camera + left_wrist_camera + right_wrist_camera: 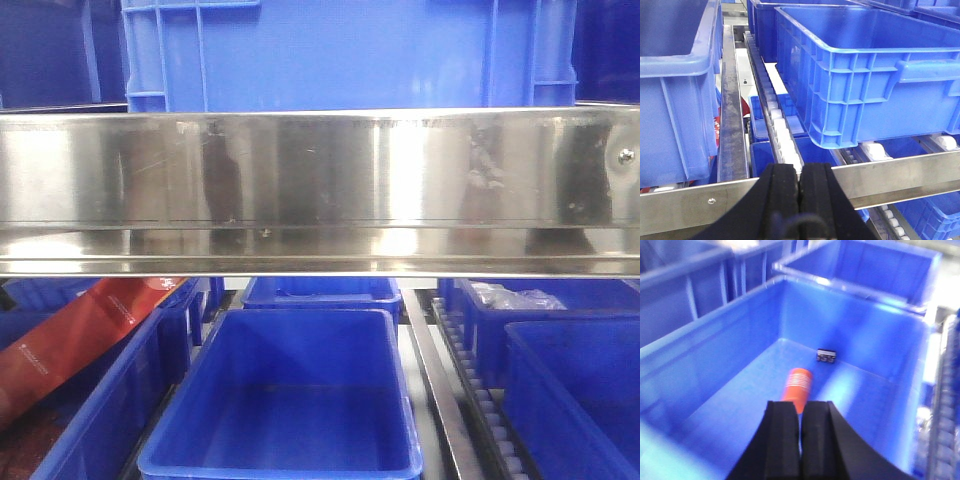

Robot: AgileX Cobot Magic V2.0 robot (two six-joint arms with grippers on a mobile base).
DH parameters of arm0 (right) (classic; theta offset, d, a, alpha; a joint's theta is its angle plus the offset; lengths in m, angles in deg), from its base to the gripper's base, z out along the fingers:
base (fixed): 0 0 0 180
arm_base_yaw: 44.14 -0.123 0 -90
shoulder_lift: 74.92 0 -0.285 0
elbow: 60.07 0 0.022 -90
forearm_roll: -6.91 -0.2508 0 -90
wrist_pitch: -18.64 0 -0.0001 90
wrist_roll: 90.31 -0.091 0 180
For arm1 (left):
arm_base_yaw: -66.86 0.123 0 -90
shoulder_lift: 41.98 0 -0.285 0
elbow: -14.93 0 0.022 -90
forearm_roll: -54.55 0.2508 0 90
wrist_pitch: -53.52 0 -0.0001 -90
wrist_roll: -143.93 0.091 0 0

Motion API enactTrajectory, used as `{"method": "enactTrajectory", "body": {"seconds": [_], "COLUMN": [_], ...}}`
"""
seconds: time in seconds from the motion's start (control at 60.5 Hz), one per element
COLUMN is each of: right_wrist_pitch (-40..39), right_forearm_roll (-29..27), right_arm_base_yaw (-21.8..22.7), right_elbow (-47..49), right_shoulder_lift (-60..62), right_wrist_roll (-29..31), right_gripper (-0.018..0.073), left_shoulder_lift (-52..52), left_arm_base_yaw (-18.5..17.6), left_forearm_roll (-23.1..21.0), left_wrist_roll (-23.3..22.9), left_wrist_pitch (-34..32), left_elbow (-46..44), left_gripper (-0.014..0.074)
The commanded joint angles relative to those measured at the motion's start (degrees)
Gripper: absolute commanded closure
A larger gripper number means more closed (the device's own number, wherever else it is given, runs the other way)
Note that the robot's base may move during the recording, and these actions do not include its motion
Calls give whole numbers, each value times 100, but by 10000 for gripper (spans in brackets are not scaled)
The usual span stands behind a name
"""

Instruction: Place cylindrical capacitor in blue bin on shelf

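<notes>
My right gripper (800,410) is shut and empty, held over the inside of a blue bin (730,315). A small dark piece with pale marks (826,356) lies on the bin floor near the far wall. It looks boxy, unlike the cylindrical capacitor. An orange cylinder with white stripes (798,384) lies on the floor just beyond my fingertips. My left gripper (800,172) is shut and empty in front of a steel rail (900,172) of the shelf (320,180). Neither gripper shows in the front view.
Blue bins fill the shelf tiers: an open one at the centre below the rail (290,462), others to the right (560,335) and above (340,50). A red package (80,335) lies in a left bin. White roller tracks (782,135) run between the bins.
</notes>
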Motion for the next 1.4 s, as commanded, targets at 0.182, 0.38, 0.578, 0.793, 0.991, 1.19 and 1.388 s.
{"method": "enactTrajectory", "body": {"seconds": [0.182,0.38,0.578,0.793,0.991,1.19,1.388], "right_wrist_pitch": [-1428,-2038,-2167,-2167,-2122,-2122,-2122], "right_forearm_roll": [98,171,188,188,188,188,188], "right_arm_base_yaw": [1,280,793,1017,1017,1017,1017], "right_elbow": [-2654,-4545,-5918,-6733,-6823,-6823,-6823], "right_shoulder_lift": [2168,3759,5271,6570,6949,6949,6949], "right_wrist_roll": [-23,-23,-23,-23,-23,-23,-23], "right_gripper": [641,641,641,641,641,641,641], "left_shoulder_lift": [-29,-29,-29,-29,-29,-29,-29], "left_arm_base_yaw": [7,7,7,7,7,7,7], "left_forearm_roll": [-30,70,84,179,194,194,194], "left_wrist_roll": [0,0,0,0,0,0,0], "left_wrist_pitch": [-58,-58,-58,-58,-58,-58,-58], "left_elbow": [15,15,15,15,15,15,15], "left_gripper": [708,708,708,708,708,708,708]}}
